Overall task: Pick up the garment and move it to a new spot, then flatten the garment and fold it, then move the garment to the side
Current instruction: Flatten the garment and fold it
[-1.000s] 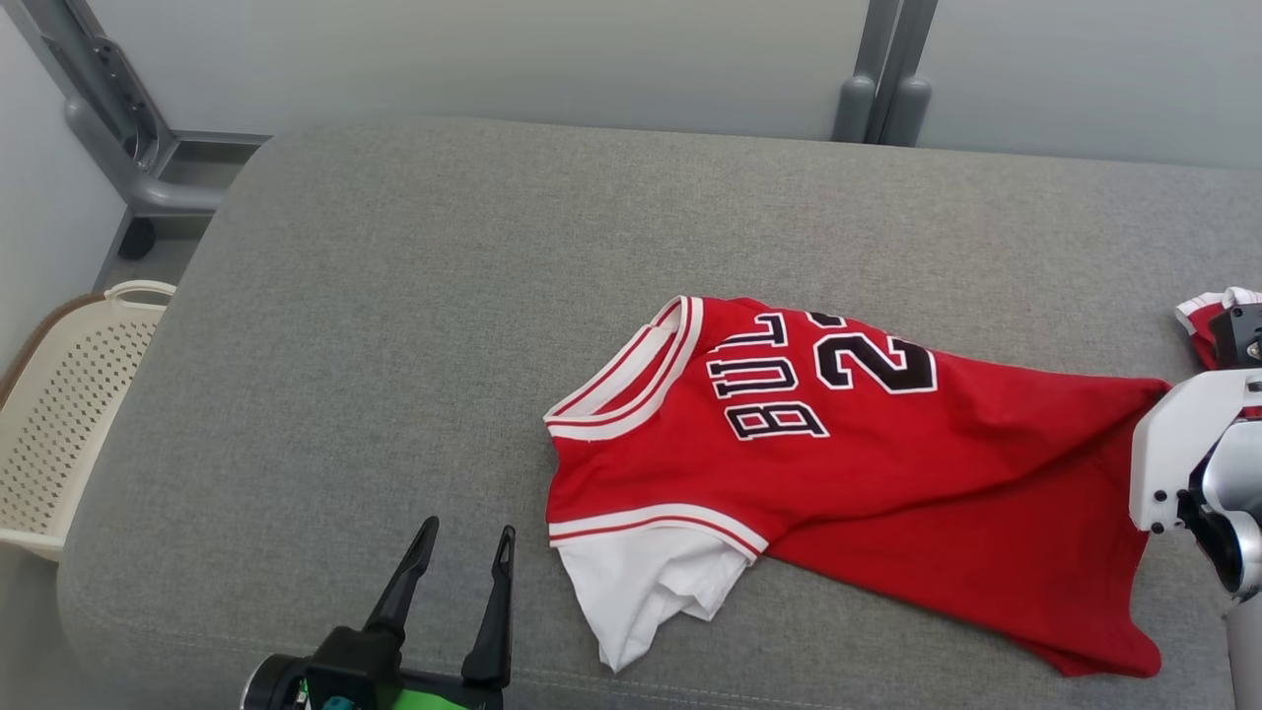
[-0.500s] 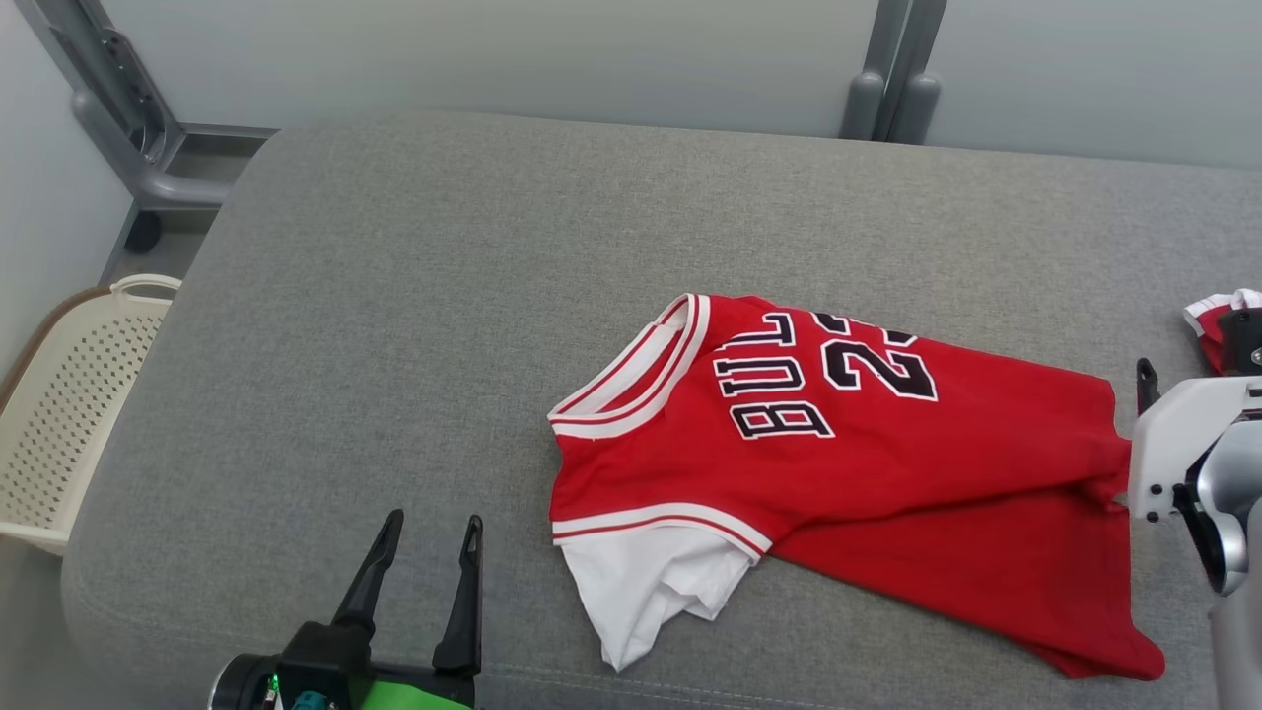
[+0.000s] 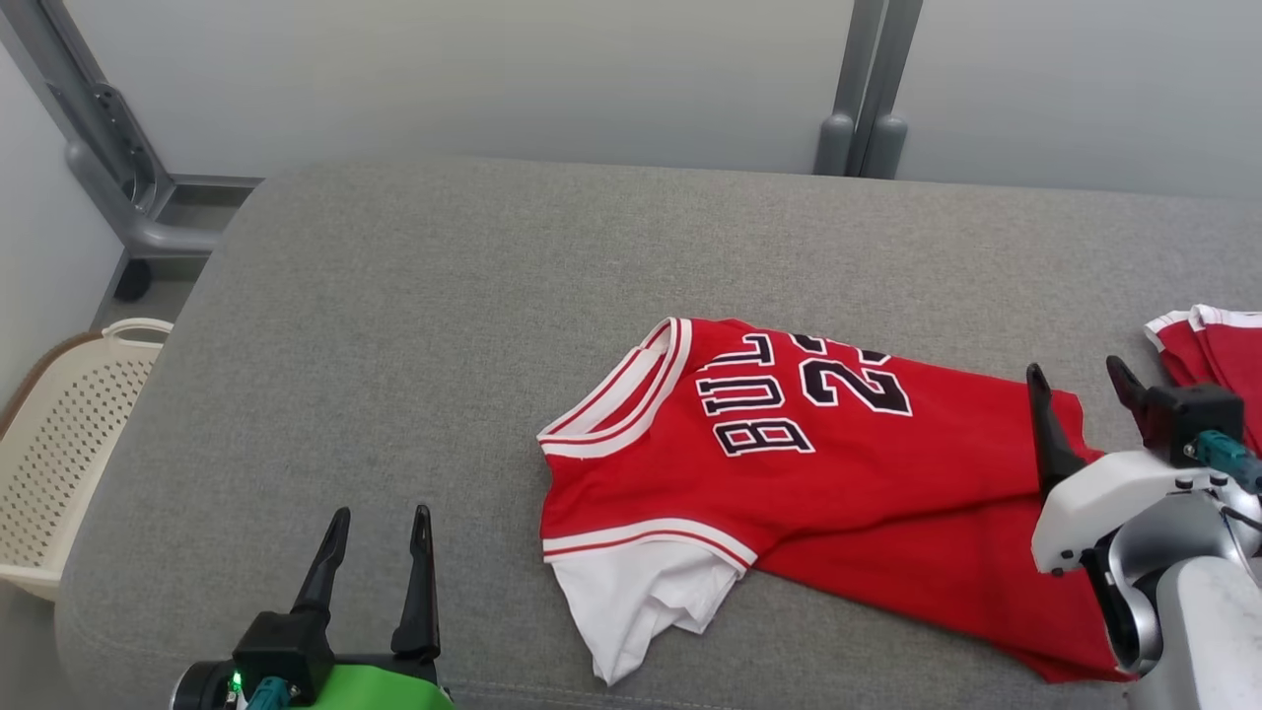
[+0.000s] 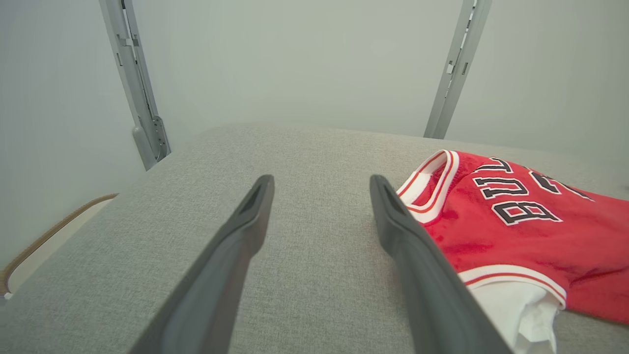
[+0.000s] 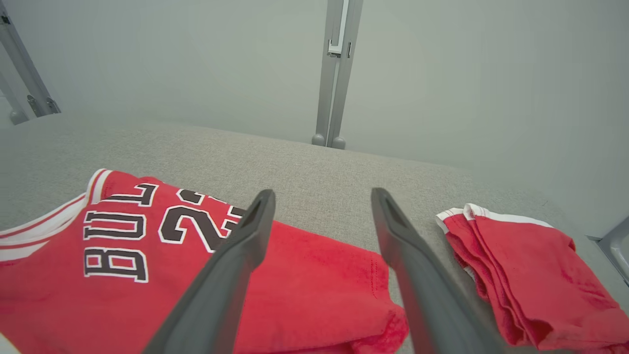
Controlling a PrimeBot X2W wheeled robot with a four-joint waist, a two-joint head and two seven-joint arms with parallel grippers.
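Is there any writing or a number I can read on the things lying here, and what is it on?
"BUL": black letters with white edging on the red jersey, running sideways; the rest of the word is lost in a fold.
"2": a black number beside those letters on the jersey, followed by a second digit that the fold cuts off, so it can't be read for certain.
Folded red garment: no writing to be seen.
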